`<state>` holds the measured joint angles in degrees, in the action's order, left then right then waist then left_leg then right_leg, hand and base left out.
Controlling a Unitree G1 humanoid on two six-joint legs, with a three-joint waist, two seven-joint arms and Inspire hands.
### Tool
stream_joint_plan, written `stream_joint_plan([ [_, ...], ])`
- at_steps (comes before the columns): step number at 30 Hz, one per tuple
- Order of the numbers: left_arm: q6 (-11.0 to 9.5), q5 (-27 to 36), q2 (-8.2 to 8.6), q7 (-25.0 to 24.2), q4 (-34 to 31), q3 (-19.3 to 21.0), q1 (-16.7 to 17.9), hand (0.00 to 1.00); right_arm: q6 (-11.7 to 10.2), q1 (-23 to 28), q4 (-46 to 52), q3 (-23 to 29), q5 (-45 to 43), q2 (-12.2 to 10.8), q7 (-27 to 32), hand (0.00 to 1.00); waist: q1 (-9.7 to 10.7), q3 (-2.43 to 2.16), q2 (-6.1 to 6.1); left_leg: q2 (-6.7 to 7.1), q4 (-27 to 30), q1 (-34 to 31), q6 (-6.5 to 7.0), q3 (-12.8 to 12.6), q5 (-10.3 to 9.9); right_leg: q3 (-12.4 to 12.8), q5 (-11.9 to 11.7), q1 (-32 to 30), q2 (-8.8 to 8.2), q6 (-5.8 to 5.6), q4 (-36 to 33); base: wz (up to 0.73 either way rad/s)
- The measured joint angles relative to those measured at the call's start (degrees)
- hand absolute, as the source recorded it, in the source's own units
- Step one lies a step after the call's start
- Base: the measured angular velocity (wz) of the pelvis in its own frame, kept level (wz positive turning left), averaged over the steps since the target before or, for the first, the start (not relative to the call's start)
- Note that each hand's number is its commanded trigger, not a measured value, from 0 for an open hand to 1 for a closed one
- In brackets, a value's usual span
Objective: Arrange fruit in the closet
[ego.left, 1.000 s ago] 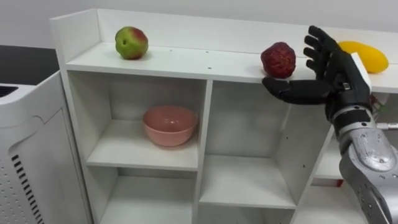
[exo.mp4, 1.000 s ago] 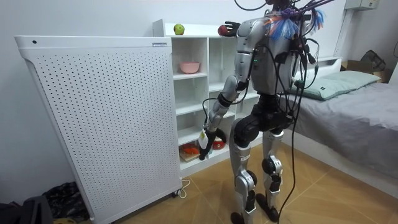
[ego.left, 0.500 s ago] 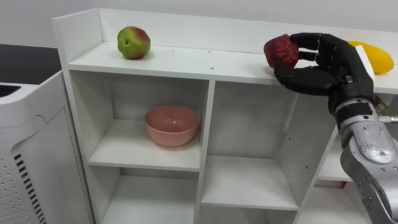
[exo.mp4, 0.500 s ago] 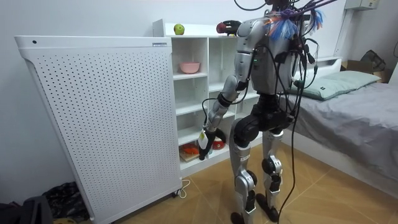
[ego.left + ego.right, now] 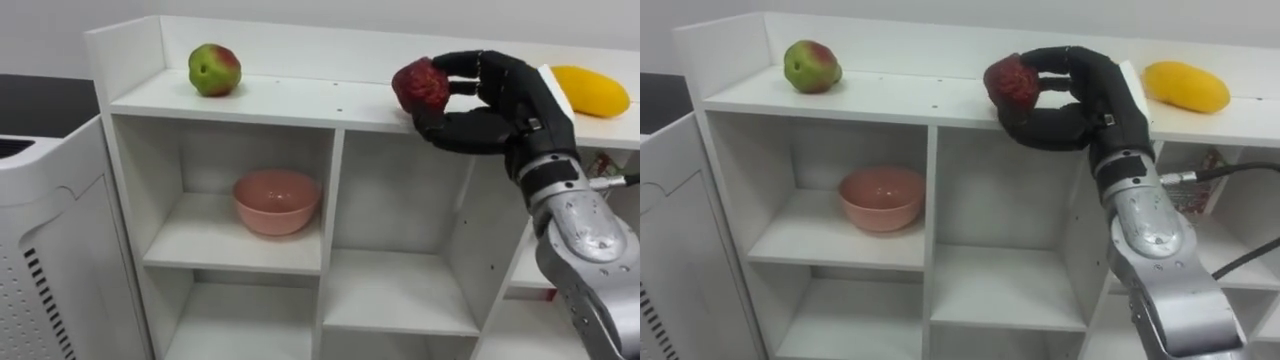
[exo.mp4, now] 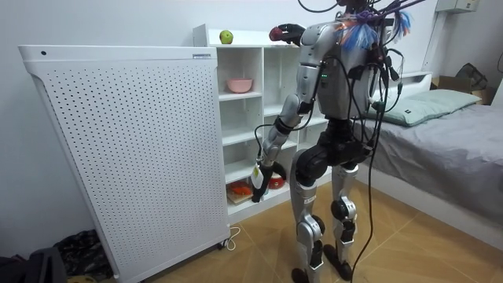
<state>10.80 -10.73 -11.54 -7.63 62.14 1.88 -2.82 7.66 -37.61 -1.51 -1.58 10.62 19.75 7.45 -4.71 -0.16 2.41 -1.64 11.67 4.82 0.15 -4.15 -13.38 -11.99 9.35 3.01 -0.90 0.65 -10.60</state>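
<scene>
Bright, even light (seemingly from overhead) leaves soft shadows inside the shelves [image 5: 180,242].

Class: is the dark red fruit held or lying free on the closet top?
Held: the right hand curls its fingers round the dark red fruit.

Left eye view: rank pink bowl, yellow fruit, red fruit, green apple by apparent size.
1. pink bowl
2. yellow fruit
3. red fruit, held in the right hand, and green apple: look alike, unranked.
</scene>
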Motion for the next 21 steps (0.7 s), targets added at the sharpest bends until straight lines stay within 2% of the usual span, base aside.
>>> stream_joint_plan([
  [7, -1.7, 0.0, -0.1, 1.3, 0.9, 0.0, 0.4, 0.0, -0.1, 7.8, 11.5, 0.0, -1.2, -0.1, 0.0, 1.0, 0.0, -0.04, -0.98, 0.0, -0.3, 0.7, 0.0, -0.1, 0.0, 0.7, 0.0, 0.2, 0.06, 0.0, -0.1, -0.03],
  [11, -3.1, 0.0, 0.01, 2.6, 0.9, 0.1, 0.6, 0.0, -0.3, 9.5, 14.2, 0.0, -0.6, -0.1, -0.2, 1.0, 0.1, -0.03, -1.29, -0.08, -0.3, 0.9, 0.01, -0.8, 0.0, 0.8, 0.0, 0.3, 0.12, 0.05, -0.2, -0.06],
  [15, -4.2, 0.0, 0.06, 3.7, 0.9, 0.0, 1.3, 0.0, -1.3, 10.4, 15.5, 0.0, 0.6, -0.4, -0.8, 1.0, 0.4, 0.02, -1.86, -0.23, -0.5, 1.0, 0.01, -1.3, 0.0, 1.0, -0.2, 0.2, 0.22, 0.07, -0.1, -0.04],
  [17, -4.9, 0.0, 0.1, 3.8, 0.9, -0.2, 2.0, 0.0, -2.8, 13.2, 15.6, 0.0, 1.4, -1.3, -1.4, 1.0, 0.5, 0.05, -2.09, -0.26, -0.8, 1.4, 0.0, -1.4, 0.0, 1.0, -0.2, 0.5, 0.28, 0.07, -0.1, -0.02],
  [21, -5.1, 0.0, 0.95, 4.3, 0.4, -0.3, 3.0, 0.0, -2.9, 19.3, 15.6, -0.1, 1.8, -3.3, -3.3, 1.0, 0.4, 0.08, -2.41, -0.23, -0.9, 1.8, 0.01, -1.5, 0.0, 1.0, -0.2, 0.7, 0.25, 0.07, 0.0, 0.0],
])
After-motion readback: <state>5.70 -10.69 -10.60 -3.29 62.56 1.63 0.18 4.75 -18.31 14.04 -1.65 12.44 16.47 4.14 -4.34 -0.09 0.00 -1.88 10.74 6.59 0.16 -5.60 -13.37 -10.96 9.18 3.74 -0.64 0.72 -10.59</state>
